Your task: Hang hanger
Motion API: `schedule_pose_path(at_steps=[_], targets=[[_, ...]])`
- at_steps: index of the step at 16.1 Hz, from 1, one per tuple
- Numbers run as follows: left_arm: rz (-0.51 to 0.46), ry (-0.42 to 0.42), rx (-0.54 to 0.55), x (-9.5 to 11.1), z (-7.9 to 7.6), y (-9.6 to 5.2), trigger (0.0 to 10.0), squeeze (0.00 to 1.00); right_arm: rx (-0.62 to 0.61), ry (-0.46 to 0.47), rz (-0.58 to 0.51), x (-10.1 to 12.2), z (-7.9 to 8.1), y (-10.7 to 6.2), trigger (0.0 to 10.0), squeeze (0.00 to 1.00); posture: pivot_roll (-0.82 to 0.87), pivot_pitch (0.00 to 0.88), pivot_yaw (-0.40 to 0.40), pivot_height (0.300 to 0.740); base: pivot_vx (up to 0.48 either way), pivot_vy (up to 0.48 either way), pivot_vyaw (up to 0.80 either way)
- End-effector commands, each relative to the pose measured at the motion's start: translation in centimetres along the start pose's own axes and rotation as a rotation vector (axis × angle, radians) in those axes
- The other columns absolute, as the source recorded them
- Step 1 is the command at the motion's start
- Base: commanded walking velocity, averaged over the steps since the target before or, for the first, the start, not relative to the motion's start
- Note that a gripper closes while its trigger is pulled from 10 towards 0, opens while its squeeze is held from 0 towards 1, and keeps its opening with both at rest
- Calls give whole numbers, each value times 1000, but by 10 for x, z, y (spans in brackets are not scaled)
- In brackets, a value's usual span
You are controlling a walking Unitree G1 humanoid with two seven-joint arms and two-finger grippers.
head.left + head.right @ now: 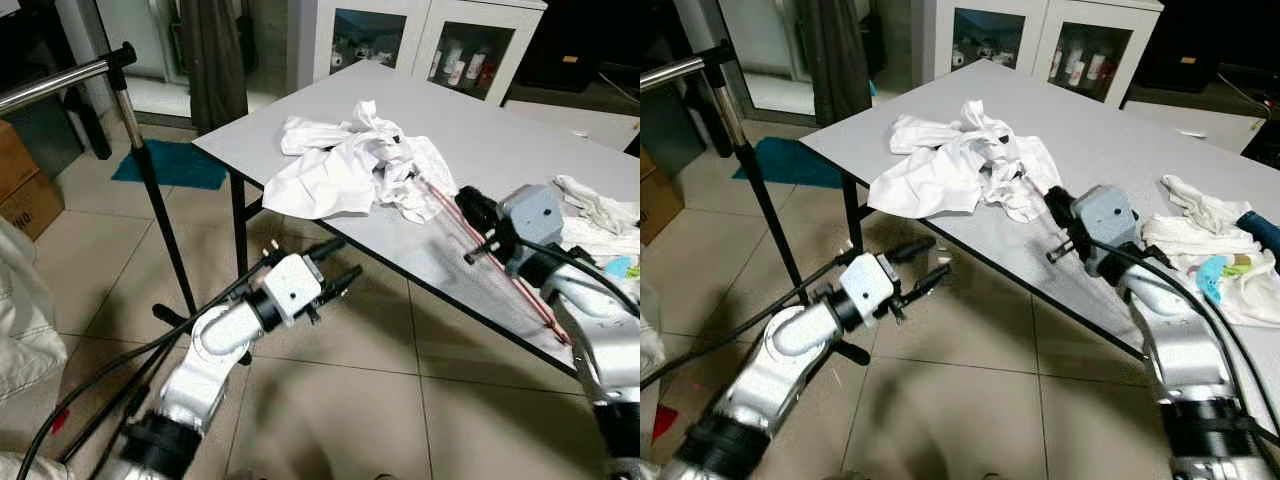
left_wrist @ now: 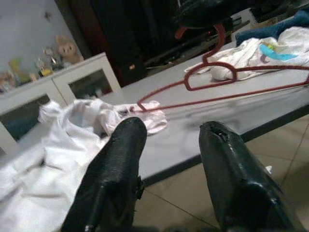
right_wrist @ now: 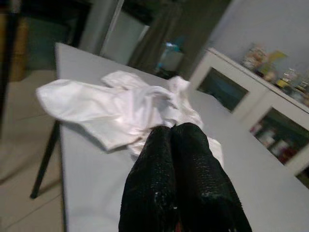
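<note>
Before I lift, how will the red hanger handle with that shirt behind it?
The red hanger looks like thin wire, so it is probably light and slightly springy. One end is in front of the white shirt, which is floppy and may drag or slip off. The right gripper seems shut on its hook, so it may swing.

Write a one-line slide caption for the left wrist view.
Open left gripper at the table edge, facing a red hanger beside a crumpled white shirt.

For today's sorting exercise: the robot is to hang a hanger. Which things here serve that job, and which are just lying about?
For the job:
red hanger
clothes rail
right gripper
left gripper

Lying about:
white shirt
white cloths
cabinet
teal mat
</note>
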State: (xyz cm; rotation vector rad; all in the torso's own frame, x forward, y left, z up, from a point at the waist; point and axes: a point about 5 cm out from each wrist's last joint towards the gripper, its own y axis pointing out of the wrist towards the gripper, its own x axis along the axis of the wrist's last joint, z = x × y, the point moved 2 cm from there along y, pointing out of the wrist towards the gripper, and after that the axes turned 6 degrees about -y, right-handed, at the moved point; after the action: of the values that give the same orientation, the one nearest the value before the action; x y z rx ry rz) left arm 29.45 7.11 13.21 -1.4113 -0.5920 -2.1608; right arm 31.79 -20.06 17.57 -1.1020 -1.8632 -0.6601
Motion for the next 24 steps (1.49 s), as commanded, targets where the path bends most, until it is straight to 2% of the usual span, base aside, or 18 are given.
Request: schedule_pose_path(at_steps=[1,2,3,4,5,7,8,9,15,20,24], targets=[[-10,26,5,2,3,1,10000,847,36,-6,-6,3,3,-1,0,0,4,0,-42,723,0,0,0],[-28,40,-8,5,6,2,10000,0,81,-12,-4,2,10,-3,0,0,5,0,-41,723,0,0,0],[-39,54,-30,7,7,2,10000,0,122,-20,-11,2,17,-4,0,0,10,0,-40,723,0,0,0],[-34,99,-77,7,8,1,10000,0,180,-68,-8,3,26,-5,0,0,14,0,-38,723,0,0,0],[-14,143,-135,4,7,1,10000,1000,207,-89,-10,3,31,-4,0,0,18,0,-36,723,0,0,0],[22,221,-173,0,9,2,10000,1000,220,-106,-19,6,33,-1,0,0,23,0,-31,723,0,0,0],[34,245,-170,-2,12,3,10000,553,221,-105,-21,6,33,0,0,0,24,0,-28,723,0,0,0],[45,262,-170,-2,16,5,10000,0,223,-116,-26,7,33,2,0,0,25,0,-26,723,0,0,0],[10,308,-202,3,21,15,10000,0,328,-173,-61,21,34,-11,0,0,13,0,-17,723,0,0,0],[-8,307,-208,5,22,18,10000,0,454,-197,-80,30,45,-22,0,0,8,0,-12,723,0,0,0],[-21,270,-228,3,14,22,10000,0,511,-201,-115,42,49,-25,0,0,6,0,-10,723,0,0,0]])
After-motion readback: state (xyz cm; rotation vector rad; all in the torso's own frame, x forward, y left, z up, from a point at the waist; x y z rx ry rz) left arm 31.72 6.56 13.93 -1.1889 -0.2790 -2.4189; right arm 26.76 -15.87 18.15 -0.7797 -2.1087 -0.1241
